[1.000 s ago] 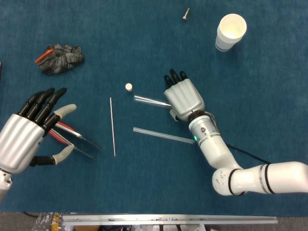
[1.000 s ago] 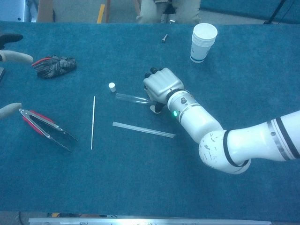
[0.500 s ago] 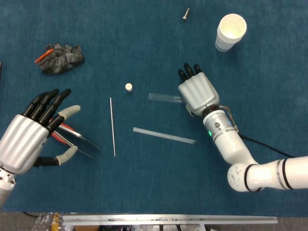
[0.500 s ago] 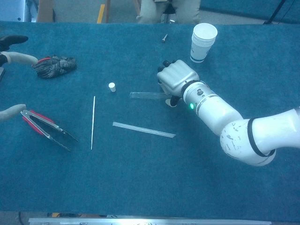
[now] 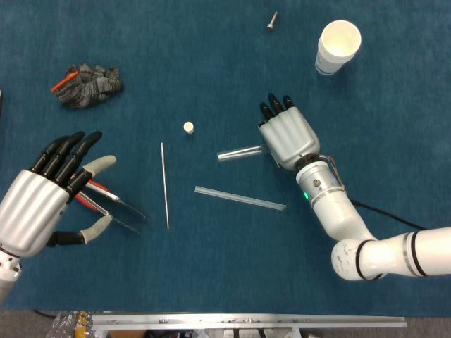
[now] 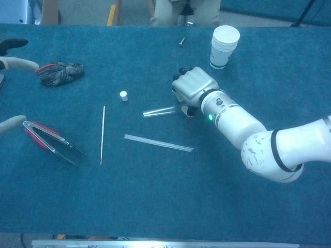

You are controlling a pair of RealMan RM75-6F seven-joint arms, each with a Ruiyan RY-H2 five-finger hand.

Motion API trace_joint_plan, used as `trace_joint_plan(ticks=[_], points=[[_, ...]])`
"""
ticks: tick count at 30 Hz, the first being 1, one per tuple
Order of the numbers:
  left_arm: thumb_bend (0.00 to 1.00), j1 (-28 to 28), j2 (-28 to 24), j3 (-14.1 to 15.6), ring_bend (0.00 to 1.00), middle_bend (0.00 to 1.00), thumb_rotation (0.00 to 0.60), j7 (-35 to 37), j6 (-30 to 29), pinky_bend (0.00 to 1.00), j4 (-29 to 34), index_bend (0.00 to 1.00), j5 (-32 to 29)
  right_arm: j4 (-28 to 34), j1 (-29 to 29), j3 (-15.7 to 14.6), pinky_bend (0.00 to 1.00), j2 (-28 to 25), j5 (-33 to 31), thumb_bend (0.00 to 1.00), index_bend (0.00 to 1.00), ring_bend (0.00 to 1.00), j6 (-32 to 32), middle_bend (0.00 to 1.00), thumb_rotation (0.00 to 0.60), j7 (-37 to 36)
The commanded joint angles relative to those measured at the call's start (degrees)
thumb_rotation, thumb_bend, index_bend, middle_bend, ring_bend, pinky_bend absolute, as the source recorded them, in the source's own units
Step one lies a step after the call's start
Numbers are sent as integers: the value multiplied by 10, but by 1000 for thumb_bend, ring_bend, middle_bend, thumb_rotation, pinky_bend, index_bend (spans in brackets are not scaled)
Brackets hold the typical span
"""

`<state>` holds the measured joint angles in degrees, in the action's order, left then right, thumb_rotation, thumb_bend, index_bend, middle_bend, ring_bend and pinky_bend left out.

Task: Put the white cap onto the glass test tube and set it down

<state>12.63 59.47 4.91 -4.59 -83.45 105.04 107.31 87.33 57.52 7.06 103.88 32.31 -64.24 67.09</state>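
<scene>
The small white cap (image 5: 188, 127) (image 6: 123, 95) stands alone on the blue table. The glass test tube (image 5: 238, 152) (image 6: 160, 110) lies slanted to the right of the cap, apart from it. Its right end disappears under my right hand (image 5: 287, 136) (image 6: 193, 87), which has loosened around that end, palm down with its fingers curled. The end itself is hidden beneath the hand. My left hand (image 5: 36, 202) hovers at the left edge, fingers spread and holding nothing. In the chest view only the left hand's fingertips (image 6: 10, 123) show.
Red-handled tongs (image 5: 106, 201) (image 6: 49, 140) lie beside my left hand. A thin rod (image 5: 165, 184) and a flat clear strip (image 5: 239, 198) lie in the middle. A crumpled glove (image 5: 88, 84), a screw (image 5: 272, 21) and paper cups (image 5: 337, 46) sit at the back.
My right hand moved to the right, carrying the test tube away from the cap. The tube's free end then swung toward the front, so it now lies slanted. The left hand barely shifted.
</scene>
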Motion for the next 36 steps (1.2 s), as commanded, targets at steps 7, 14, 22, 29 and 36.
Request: trace_joint_plan(ticks=[7,14,22,29,36], points=[[260,0,-1,0,0,0,357,-1,1,6,2,168,3,-3,-2,-5,157,7,17,294,409,6,-1,143,503,-21],[260,-4,-7,3,0,0,355,-2,-2,6,4,168,3,-4,-9,-7,157,14,31,214,409,7,4,143,534,-48],[260,-5,-8,2,0,0,355,-4,-4,6,5,168,5,-12,-11,-11,157,23,46,212,409,7,9,143,548,-60],[260,-8,-10,3,0,0,355,-3,-6,6,5,168,3,-29,-11,-12,157,38,53,221,409,7,15,143,582,-66],[260,-8,-11,2,0,0,351,-2,-6,6,5,168,3,-35,-13,-11,171,45,63,266,425,7,15,143,600,-72]])
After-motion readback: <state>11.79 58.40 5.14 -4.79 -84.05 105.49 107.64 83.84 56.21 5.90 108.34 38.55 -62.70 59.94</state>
